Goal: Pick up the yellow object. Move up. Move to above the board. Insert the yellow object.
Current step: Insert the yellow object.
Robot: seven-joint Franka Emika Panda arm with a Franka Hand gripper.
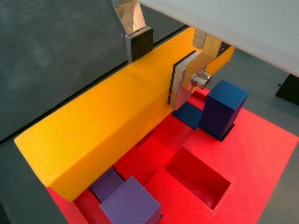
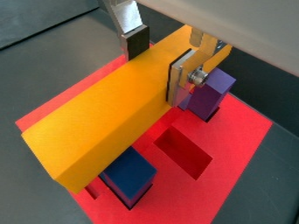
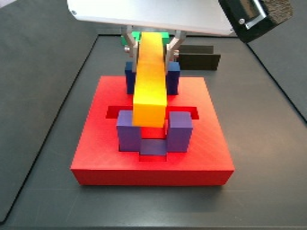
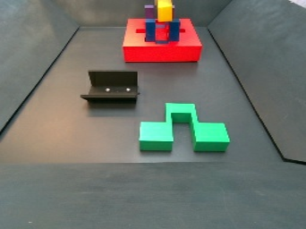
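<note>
The hand (image 2: 162, 54), at the upper centre of a wrist view, is clamped on the yellow bar (image 2: 105, 122) above the red board (image 3: 150, 144). The bar hangs above the posts (image 3: 178, 130). If tilted, I judge it could catch a post instead of seating.

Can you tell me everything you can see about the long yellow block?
The yellow object is a long, plain yellow-orange bar with flat faces and square edges, smooth like painted wood or plastic. The gripper clamps it near its middle, a silver finger pressed on each side. In both wrist views it lies level above the red board. In a side view it runs above the blue and purple posts.
</note>
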